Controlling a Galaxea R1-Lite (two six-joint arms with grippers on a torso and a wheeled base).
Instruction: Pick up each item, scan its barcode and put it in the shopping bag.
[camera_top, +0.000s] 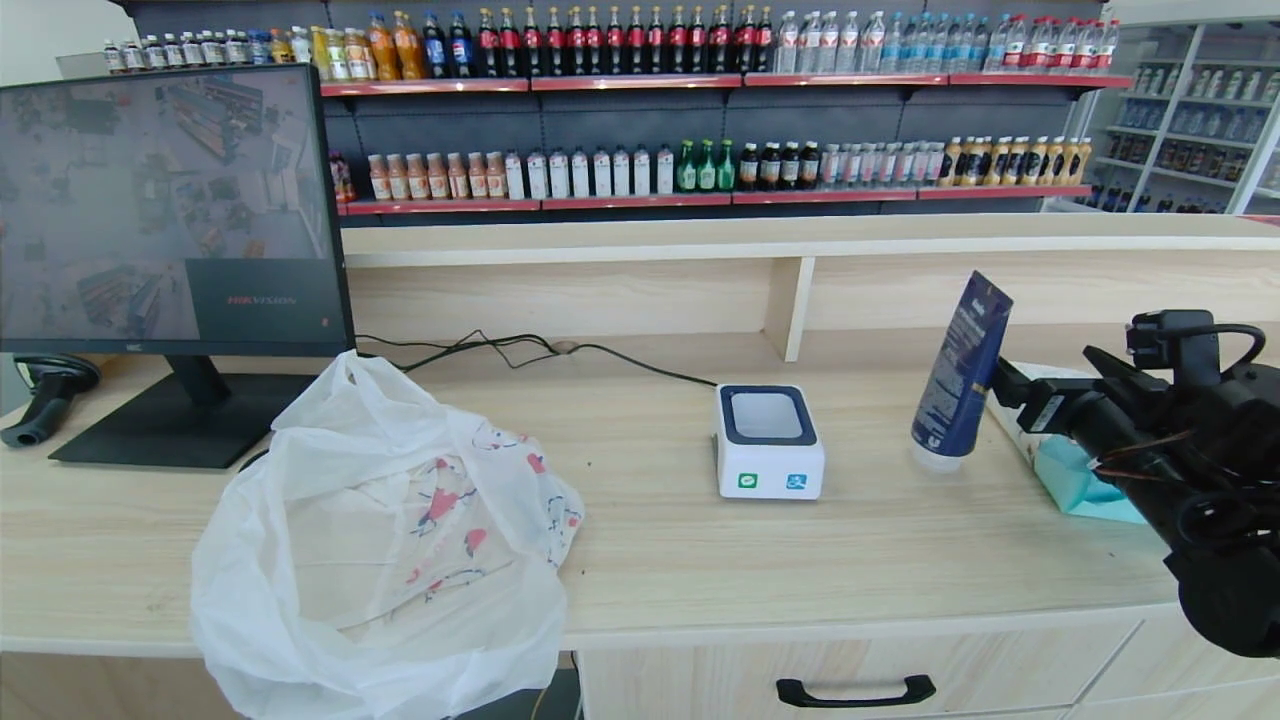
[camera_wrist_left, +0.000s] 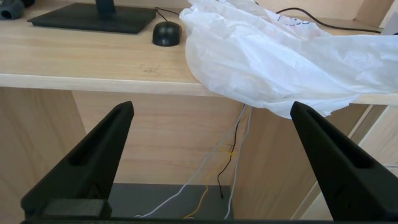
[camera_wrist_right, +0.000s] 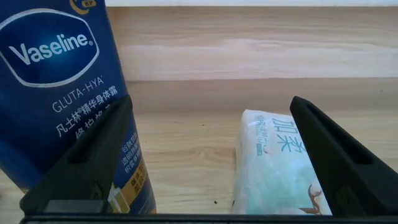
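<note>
A dark blue lotion tube (camera_top: 960, 375) stands cap-down on the wooden counter, right of the white scanner box (camera_top: 768, 440) with its blue-rimmed window. My right gripper (camera_top: 1008, 388) hovers just right of the tube, open and holding nothing. In the right wrist view the tube (camera_wrist_right: 68, 93) sits beside one finger and a white-and-teal tissue pack (camera_wrist_right: 277, 165) lies near the other. The tissue pack (camera_top: 1075, 470) lies on the counter under that arm. The white shopping bag (camera_top: 380, 540) slumps over the counter's front left edge. My left gripper (camera_wrist_left: 211, 162) hangs open at about the counter's height, in front of the bag (camera_wrist_left: 273, 56).
A monitor (camera_top: 170, 210) stands at the back left with a handheld scanner (camera_top: 45, 395) beside it and a black mouse (camera_wrist_left: 166, 34) by its base. A cable runs to the scanner box. A raised shelf with a divider (camera_top: 790, 305) bounds the counter's back. A drawer handle (camera_top: 855, 690) is below.
</note>
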